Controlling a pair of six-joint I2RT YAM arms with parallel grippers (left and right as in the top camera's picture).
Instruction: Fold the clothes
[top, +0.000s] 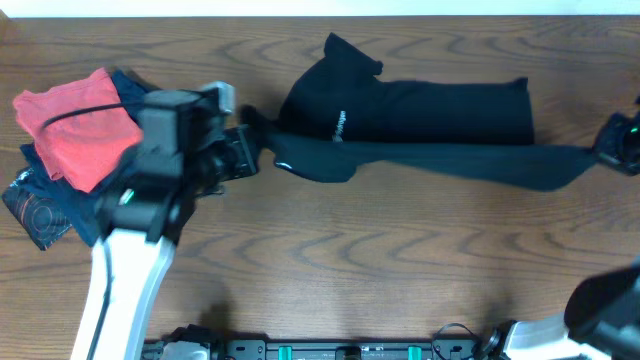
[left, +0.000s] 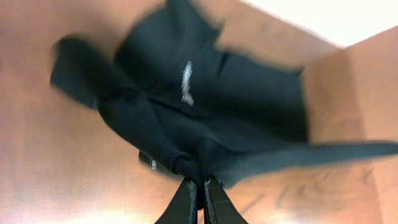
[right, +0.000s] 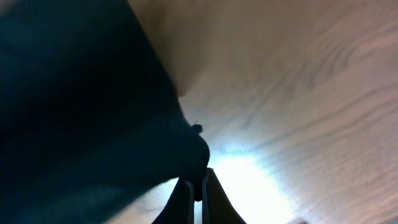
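Note:
The black T-shirt (top: 420, 115) with white chest lettering (top: 339, 125) lies across the middle and right of the wooden table, its near edge stretched into a taut band between my two grippers. My left gripper (top: 255, 140) is shut on the shirt's left end; in the left wrist view the jaws (left: 201, 180) pinch a bunch of the black fabric (left: 186, 118). My right gripper (top: 600, 150) at the right edge is shut on the shirt's right end; in the right wrist view its jaws (right: 199, 180) pinch dark cloth (right: 81, 112).
A coral-red folded garment (top: 78, 125) lies on a navy-blue folded garment (top: 45, 205) at the far left, just behind my left arm. The table's far edge (top: 300, 18) runs along the top.

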